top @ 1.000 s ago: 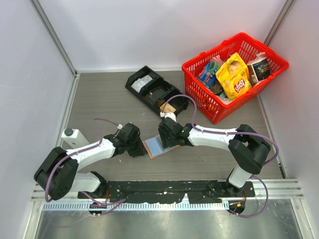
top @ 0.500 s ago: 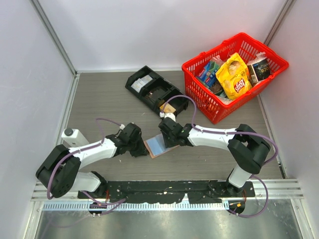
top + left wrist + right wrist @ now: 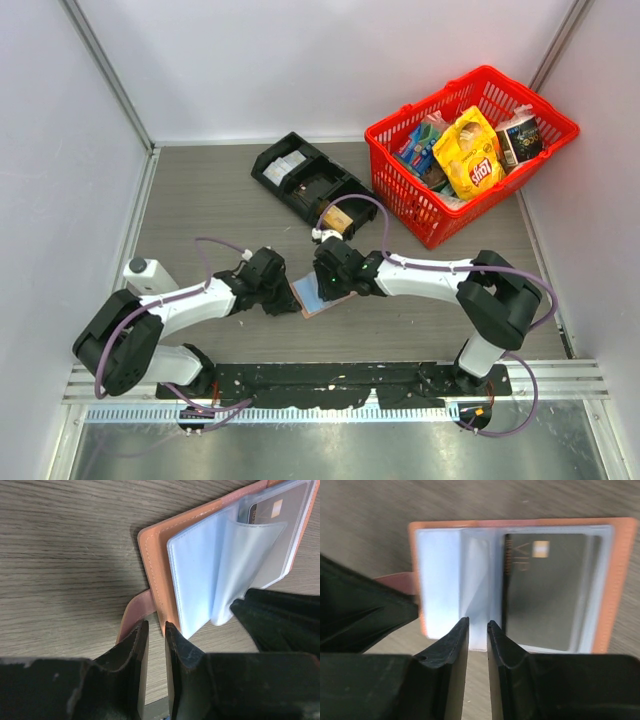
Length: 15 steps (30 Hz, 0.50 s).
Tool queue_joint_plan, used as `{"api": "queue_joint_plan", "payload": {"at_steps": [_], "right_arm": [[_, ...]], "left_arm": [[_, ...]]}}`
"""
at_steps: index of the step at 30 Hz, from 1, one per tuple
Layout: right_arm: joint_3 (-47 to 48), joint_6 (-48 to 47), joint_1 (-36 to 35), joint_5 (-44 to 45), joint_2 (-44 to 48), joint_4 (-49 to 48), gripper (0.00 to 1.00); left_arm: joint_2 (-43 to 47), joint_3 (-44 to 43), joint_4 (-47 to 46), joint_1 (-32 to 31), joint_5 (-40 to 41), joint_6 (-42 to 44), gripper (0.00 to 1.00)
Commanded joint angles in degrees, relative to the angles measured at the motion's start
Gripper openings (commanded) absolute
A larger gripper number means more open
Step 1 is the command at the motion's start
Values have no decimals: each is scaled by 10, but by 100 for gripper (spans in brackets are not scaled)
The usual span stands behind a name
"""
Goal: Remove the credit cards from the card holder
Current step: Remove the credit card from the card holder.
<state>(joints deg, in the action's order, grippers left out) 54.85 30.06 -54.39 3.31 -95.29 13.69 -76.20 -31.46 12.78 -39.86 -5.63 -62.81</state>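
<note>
— Left gripper point(image 3: 284, 298) point(image 3: 156, 630): fingers nearly together, thin slit only, tips at the edge of the card holder point(image 3: 310, 293) point(image 3: 155, 555) point(image 3: 616, 580), by its tab point(image 3: 131, 615). Cannot tell whether it pinches the cover.

— And the right gripper point(image 3: 325, 285) point(image 3: 477, 625)?

— Same narrow slit, tips over the pale blue sleeves. One sleeve leaf curls up toward it in the left wrist view, but an actual grip cannot be told.

— Surface, room?

— Grey-brown wood-grain table point(image 3: 210, 210), plain white walls on three sides. Black compartment tray point(image 3: 262, 162) beyond both grippers. Red basket point(image 3: 480, 200) of snack packs farther off, beyond the right one.

— Holder pose?

— Open flat on the table, sleeves up, directly between the two grippers. Long axis runs from one gripper to the other. Tab end sits at the left gripper, and the half with the grey card point(image 3: 267, 512) point(image 3: 545, 590) lies away from it. Card is inside its sleeve, "VIP" lettering and gold chip showing.
</note>
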Motion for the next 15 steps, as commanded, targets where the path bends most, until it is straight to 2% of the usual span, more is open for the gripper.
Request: {"api": "queue_joint_plan", "payload": {"at_steps": [1,5,9,15], "right_arm": [[41,-3,-28,-55,-7,-31,26],[64,-12,-54,-67,-10,-23,28],[77,-35,-58,-62,5,2,37],[56,-53,-34,24,48,30,50]], "left_arm": [[29,9,-11,-3,17,-10,22],[58,25,-7,-3,38,-21,22],[94,42,-4,-3,51,-35,23],[120,39,8,-3,79,-35,24]]}}
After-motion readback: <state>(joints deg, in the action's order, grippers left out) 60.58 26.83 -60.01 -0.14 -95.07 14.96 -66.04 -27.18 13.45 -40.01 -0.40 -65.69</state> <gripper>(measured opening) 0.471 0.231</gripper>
